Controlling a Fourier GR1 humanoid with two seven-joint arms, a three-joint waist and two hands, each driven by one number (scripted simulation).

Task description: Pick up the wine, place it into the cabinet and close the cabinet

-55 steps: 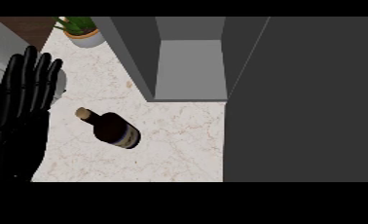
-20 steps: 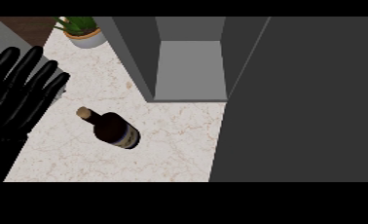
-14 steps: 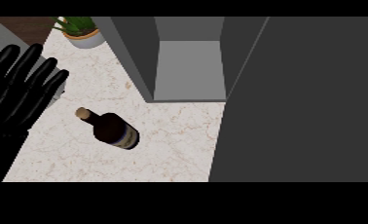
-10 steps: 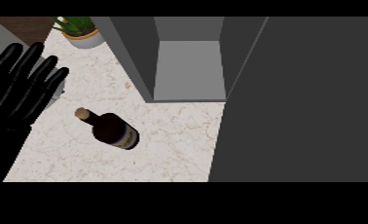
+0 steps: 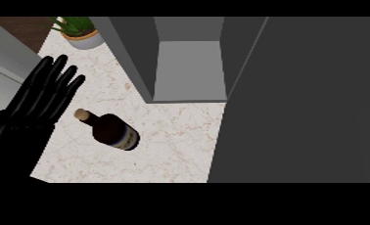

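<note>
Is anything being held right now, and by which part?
Nothing is held. The left hand is open beside the wine bottle on the counter; no right hand shows.

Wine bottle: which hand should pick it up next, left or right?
Left, I'd say. The left hand is open, just left of the wine bottle on the counter. The right hand does not show in the head view, so it is likely further off.
</note>
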